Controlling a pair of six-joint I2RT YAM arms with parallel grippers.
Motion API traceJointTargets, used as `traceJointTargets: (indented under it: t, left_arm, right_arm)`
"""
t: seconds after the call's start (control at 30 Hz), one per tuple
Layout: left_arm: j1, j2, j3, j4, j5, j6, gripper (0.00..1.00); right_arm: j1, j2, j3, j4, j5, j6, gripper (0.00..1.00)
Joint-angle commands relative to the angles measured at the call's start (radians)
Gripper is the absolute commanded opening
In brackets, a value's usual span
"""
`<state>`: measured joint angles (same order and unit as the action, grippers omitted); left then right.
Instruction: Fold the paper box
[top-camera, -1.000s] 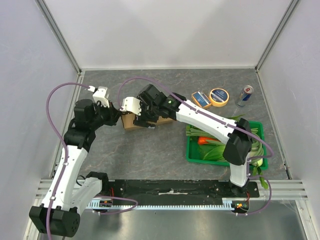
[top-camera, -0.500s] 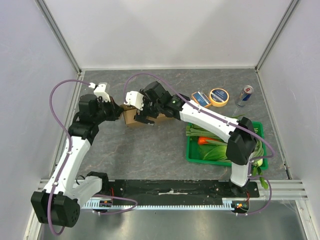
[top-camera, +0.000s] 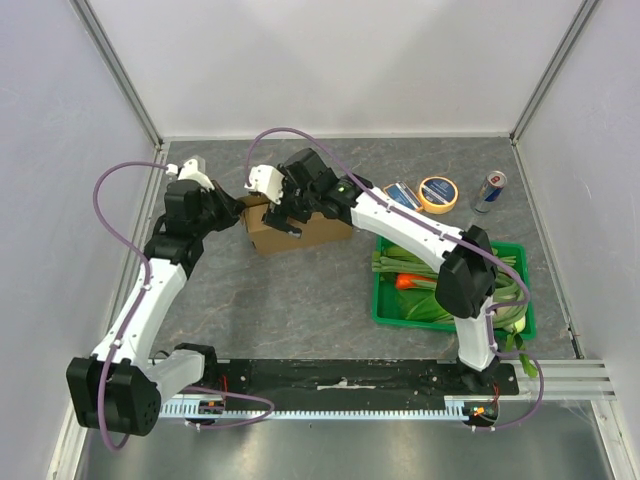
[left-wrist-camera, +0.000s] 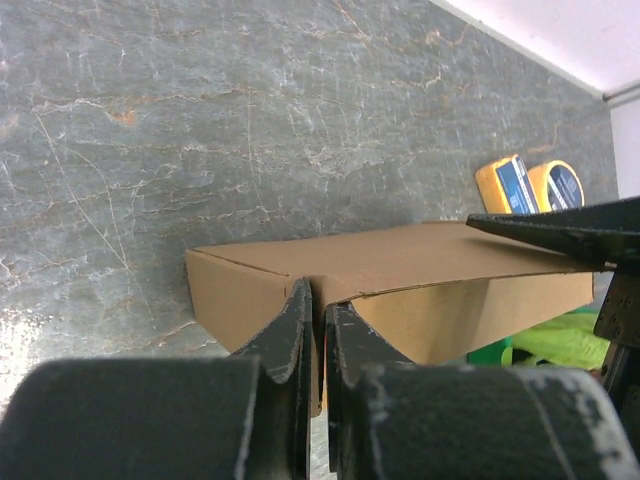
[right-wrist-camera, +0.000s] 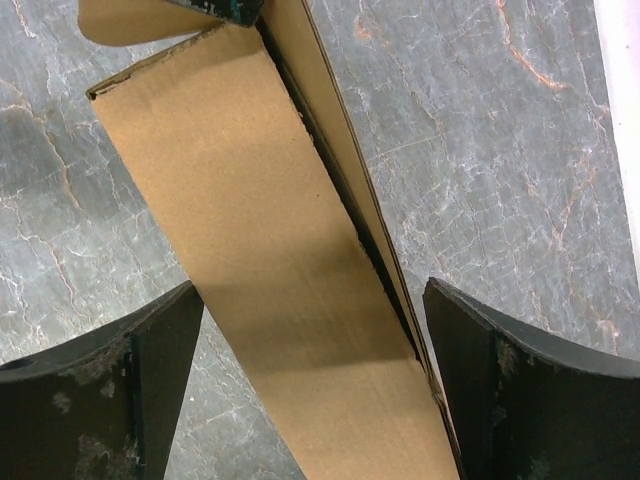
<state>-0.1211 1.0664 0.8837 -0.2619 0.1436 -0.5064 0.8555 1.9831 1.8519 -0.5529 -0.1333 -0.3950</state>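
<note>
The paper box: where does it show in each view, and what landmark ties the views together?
Top external: paper box left of centre, between the two arms' wrists.
Left wrist: paper box centre to right, its near edge pinched by the left gripper.
Right wrist: paper box a diagonal band between the open right gripper fingers.
Shared landmark: the grey marbled tabletop beneath it.

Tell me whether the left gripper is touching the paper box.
Touching. The left wrist view shows the left gripper pinched shut on the near edge of the paper box, with no gap.
</note>
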Motion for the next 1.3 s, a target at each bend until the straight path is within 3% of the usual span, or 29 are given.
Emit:
traceJointTargets:
  t: [0.0,0.37,0.83,1.1,1.27]
  left_arm:
    - [-0.012,0.041,0.031,-0.088,-0.064,-0.185,0.02]
    - [-0.084,0.115,0.063,-0.108,-0.177,-0.207,0.02]
    - [-0.100,0.116,-0.029,-0.079,-0.222,-0.198,0.02]
    - [-0.100,0.109,-0.100,-0.028,-0.179,-0.127,0.02]
    - [-0.098,0.118,-0.055,-0.039,-0.095,-0.095,0.02]
  right_arm:
    - [-0.033,0.068,0.039,-0.064,0.026,0.074,0.97]
    - [-0.039,0.092,0.066,-0.081,0.015,0.073,0.96]
    - [-0.061,0.082,0.061,-0.053,-0.005,0.122,0.97]
    - [-0.062,0.031,0.012,-0.009,-0.008,0.102,0.98]
    - [-0.062,0.013,-0.054,-0.007,-0.072,-0.023,0.98]
